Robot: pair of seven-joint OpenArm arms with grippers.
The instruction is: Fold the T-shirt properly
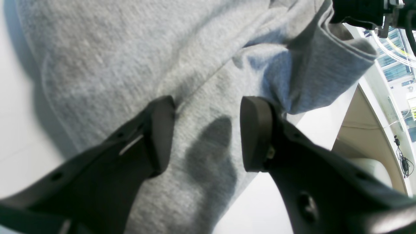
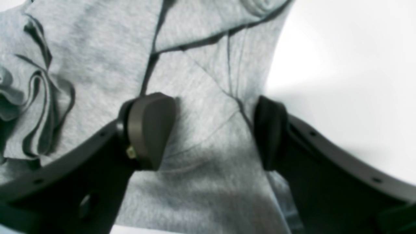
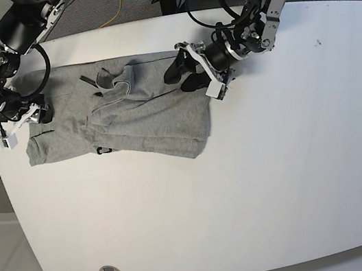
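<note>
1. The left pincer (image 1: 208, 135) has its fingers apart, with grey cloth between and beneath them; the finger on the left of the left wrist view presses against a fold, while the other stands over a flatter stretch.
2. The right pincer (image 2: 214, 133) is open too, spread across seams and an edge of the cloth; whether its fingertips touch the fabric, I cannot tell.
3. The T-shirt (image 3: 115, 115) lies rumpled on the white counter (image 3: 181, 219), toward the far side in the base view, with the left pincer at one end and the right pincer at the other.
4. Only the base view shows a small patch of black print (image 3: 104, 150) at the shirt's near edge, and two round holes in the counter.
5. The right wrist view shows the stitched seams up close, too fine to make out in the base view.
</note>
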